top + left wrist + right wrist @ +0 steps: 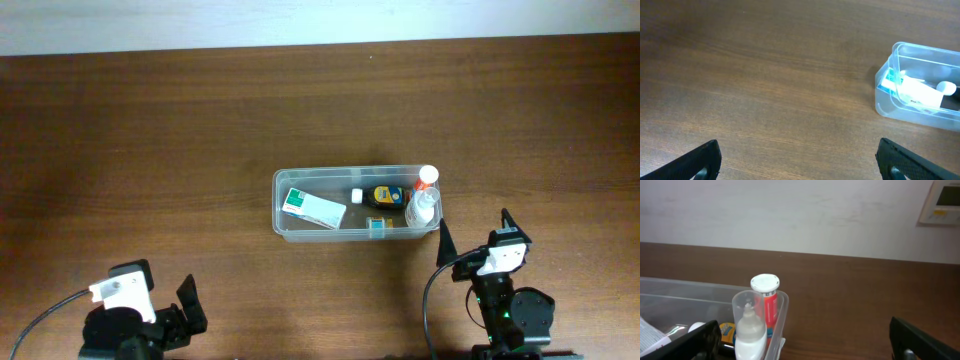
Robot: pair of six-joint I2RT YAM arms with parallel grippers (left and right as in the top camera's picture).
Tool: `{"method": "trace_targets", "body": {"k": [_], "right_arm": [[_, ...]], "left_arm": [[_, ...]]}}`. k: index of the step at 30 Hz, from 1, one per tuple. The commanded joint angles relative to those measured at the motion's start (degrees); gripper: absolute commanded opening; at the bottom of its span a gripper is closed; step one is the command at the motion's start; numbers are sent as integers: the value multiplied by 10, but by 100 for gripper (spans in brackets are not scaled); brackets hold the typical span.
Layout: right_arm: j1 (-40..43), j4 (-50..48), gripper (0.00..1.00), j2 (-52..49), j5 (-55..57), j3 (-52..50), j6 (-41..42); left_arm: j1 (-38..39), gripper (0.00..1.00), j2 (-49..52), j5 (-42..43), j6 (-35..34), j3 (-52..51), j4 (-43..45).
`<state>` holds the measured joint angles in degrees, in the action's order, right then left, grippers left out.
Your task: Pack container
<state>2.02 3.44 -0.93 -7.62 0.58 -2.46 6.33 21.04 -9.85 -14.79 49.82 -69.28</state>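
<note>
The clear plastic container (284, 226) stands at the table's middle. Inside lie a green-and-white box (313, 208), a dark bottle with a yellow label (381, 194), a small teal item (376, 228), a clear bottle with a cap (421, 209) and a red tube with a white cap (427, 177) at the right end. My left gripper (799, 160) is open and empty, near the front left, far from the container (884, 102). My right gripper (810, 340) is open and empty, just in front of the container's right end (781, 315), where the clear bottle (750, 330) and red tube (768, 305) stand.
The brown wooden table (150, 150) surrounds the container. A pale wall (790, 215) runs behind the table's far edge, with a white wall unit (942, 200) at the upper right.
</note>
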Motion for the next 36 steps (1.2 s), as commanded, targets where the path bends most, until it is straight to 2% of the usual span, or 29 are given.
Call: {"method": "trace_targets", "body": {"k": [1,17,24,27,31,33,36], "right_arm": [[-6,4,98,2,6,-3,-3],[-6,4,98,2,6,-3,-3],[-6,4,98,2,6,-3,-3],[-6,4,98,2,6,-3,-3],[-6,4,98,2,6,-3,-3],[-6,4,98,2,6,-3,-3],[-6,4,98,2,6,-3,-3]], "left_arm": [[2,100,-4,-4,3,-1,1],[1,99,-12,-5,3,-1,1],[-59,99,-85,-19,3,-37,23],[-74,99,-131,-19,3,-102,70],[-77,100,-176,-8,6,-197,178],[-77,99,-191,6,17,-249,252],[-77,99,-205,16,16,-349,418]]}}
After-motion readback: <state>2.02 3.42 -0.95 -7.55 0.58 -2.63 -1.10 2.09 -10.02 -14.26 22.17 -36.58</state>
